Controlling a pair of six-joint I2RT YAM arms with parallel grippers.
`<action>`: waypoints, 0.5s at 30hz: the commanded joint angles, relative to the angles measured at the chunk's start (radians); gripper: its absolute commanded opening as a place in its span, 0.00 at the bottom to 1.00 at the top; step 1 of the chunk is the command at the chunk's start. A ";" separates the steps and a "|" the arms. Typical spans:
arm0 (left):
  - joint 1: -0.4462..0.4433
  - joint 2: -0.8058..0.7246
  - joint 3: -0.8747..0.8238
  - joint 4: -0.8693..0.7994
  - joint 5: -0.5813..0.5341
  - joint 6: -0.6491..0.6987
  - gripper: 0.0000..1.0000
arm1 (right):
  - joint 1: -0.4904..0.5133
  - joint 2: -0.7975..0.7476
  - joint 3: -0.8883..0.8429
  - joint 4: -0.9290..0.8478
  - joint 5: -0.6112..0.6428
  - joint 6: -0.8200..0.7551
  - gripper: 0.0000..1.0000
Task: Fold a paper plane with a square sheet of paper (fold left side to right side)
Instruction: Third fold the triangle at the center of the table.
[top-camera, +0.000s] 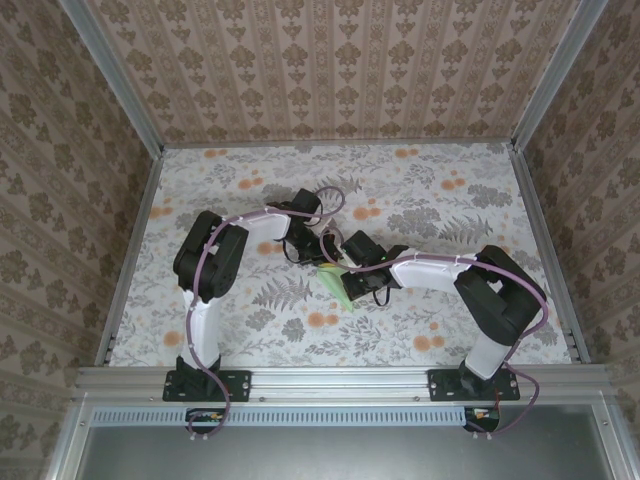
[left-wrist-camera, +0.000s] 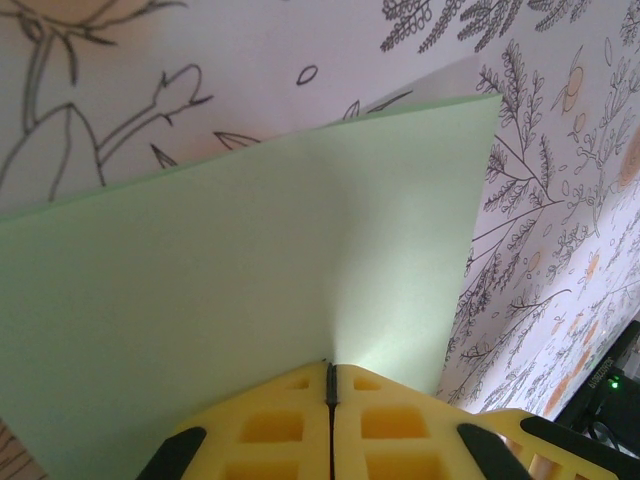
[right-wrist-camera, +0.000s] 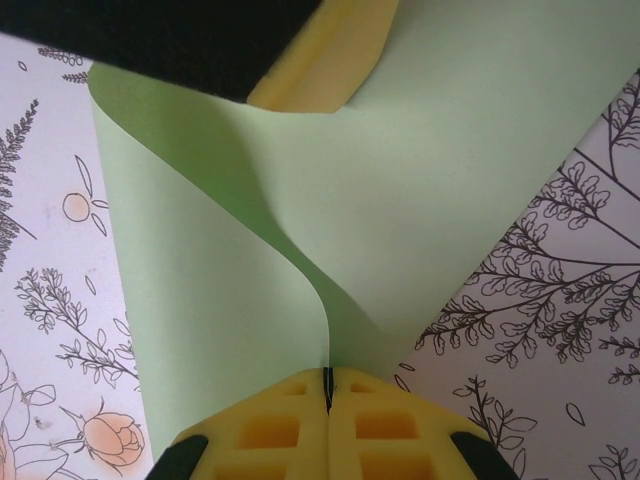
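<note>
The pale-green sheet of paper (top-camera: 338, 284) lies on the table's middle, between both arms. My right gripper (right-wrist-camera: 327, 375) is shut on one edge of the paper (right-wrist-camera: 430, 170), which curls upward in an S-bend from its yellow fingertips. At the top of the right wrist view, a yellow finger (right-wrist-camera: 320, 60) of the left gripper sits on the sheet's far part. In the left wrist view my left gripper (left-wrist-camera: 331, 368) has its jaws pressed together at the paper (left-wrist-camera: 250, 270), which spreads away as a broad flat face. From above, the left gripper (top-camera: 322, 258) and right gripper (top-camera: 352, 272) nearly meet.
The floral tablecloth (top-camera: 420, 190) covers the table, bounded by aluminium rails (top-camera: 340, 378) in front and patterned walls on the other sides. A black part with a green light (left-wrist-camera: 610, 385) sits low on the right in the left wrist view.
</note>
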 joint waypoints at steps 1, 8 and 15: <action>0.000 -0.016 0.033 -0.067 -0.049 0.042 0.11 | -0.004 0.021 -0.013 -0.033 0.013 0.001 0.00; 0.048 -0.079 0.131 -0.153 -0.048 0.100 0.24 | -0.005 0.024 -0.009 -0.040 0.000 -0.009 0.00; 0.082 -0.214 0.019 -0.133 -0.063 0.106 0.17 | -0.005 0.033 -0.003 -0.045 -0.009 -0.013 0.00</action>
